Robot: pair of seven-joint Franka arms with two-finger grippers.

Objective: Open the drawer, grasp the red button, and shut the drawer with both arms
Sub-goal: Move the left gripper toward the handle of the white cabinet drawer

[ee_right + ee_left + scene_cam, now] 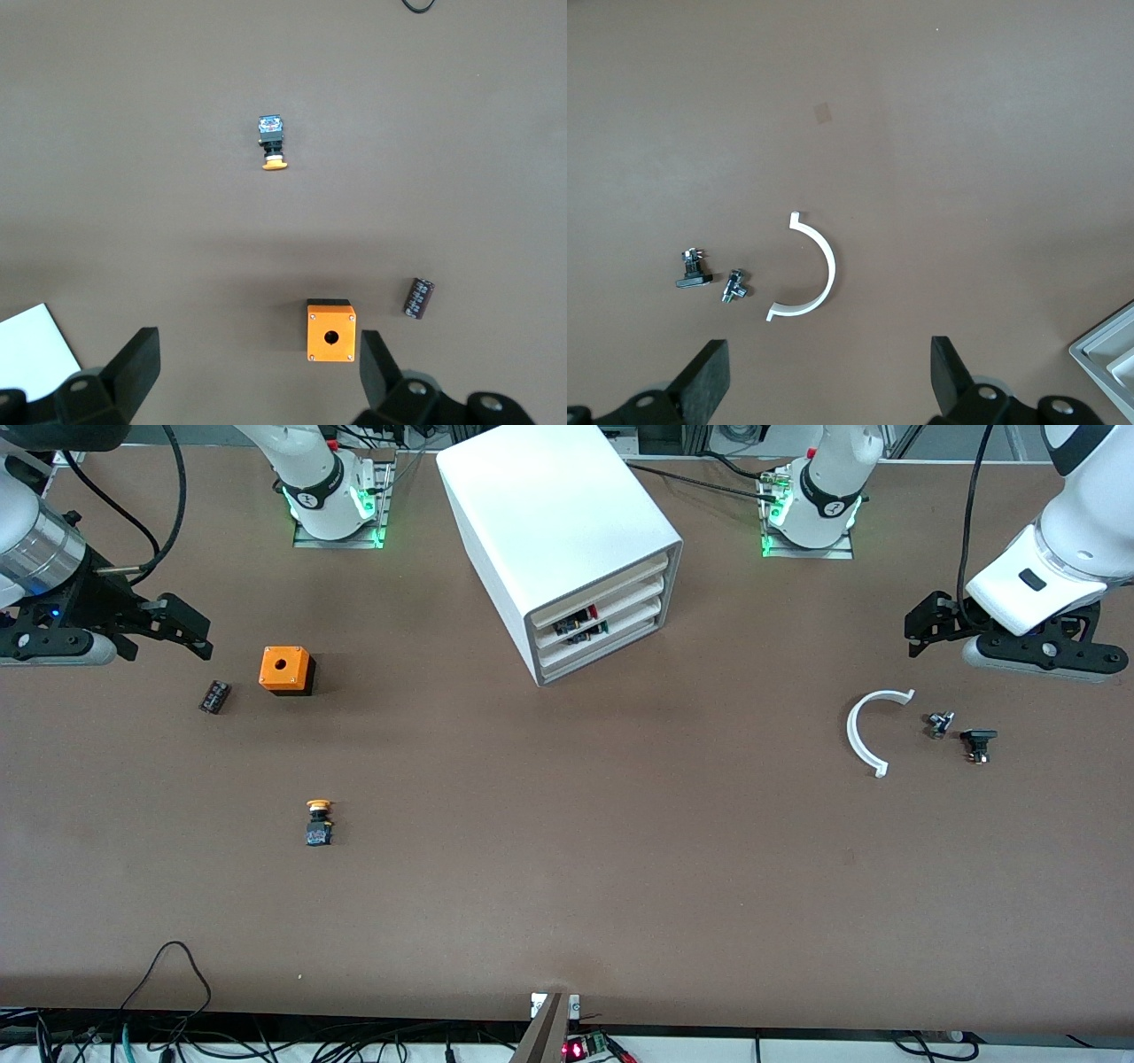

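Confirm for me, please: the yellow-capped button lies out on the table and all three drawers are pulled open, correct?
Not quite. The yellow-capped button does lie out on the table, but the front view shows the cabinet's three drawers pushed in, not pulled open.

The cabinet (567, 549) stands on the bench (567, 886) between the arm bases, its three drawers (602, 624) shut, red and black parts showing in the slots. The right hand (182, 627) hangs above a small dark cylinder (214, 696), beside the orange cube (286, 670). The left hand (926, 622) hangs above a white arc (864, 732).
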